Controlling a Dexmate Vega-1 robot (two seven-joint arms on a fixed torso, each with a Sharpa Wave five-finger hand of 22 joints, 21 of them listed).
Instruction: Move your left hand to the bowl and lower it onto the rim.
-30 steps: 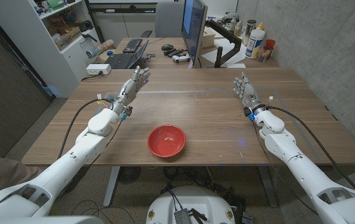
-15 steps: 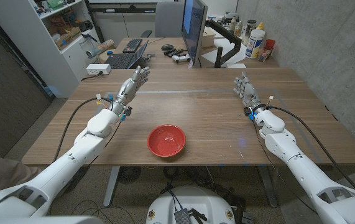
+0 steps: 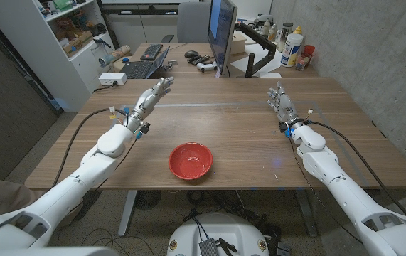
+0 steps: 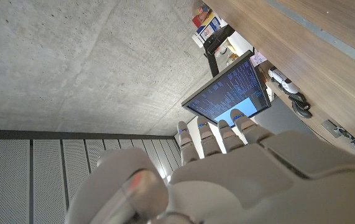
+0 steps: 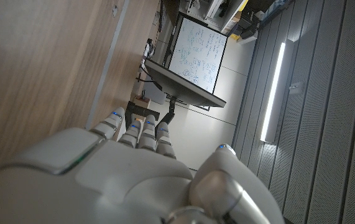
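The left hand [image 3: 152, 94] is empty, fingers extended, well apart from the round red bowl [image 3: 190, 161]. The approach and the lowering onto the rim both remain. The right hand [image 3: 279, 101] is empty, fingers released.

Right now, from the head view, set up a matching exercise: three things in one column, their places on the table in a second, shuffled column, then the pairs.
Things
1. round red bowl
2. left robot hand
3. right robot hand

Places
A. over the far left part of the wooden table, fingers stretched toward the desk behind
B. at the near edge, about midway between the arms
C. at the far right part, fingers apart, holding nothing

Pairs: 1-B, 2-A, 3-C
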